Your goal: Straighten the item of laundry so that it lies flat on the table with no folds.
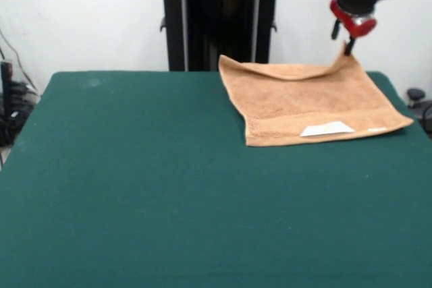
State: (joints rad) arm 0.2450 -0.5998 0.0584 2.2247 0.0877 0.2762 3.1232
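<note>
Front view: the open gripper (349, 50) touches the far corner of the towel (314, 102), with that edge raised off the table (135, 180), likely to draw out a fold. The towel occupies the far right area, its white label (327, 128) near the front edge.

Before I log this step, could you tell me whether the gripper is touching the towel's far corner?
Touching. In the front view, the gripper meets the towel at its raised far corner, which peaks up to the tips with no gap.
</note>
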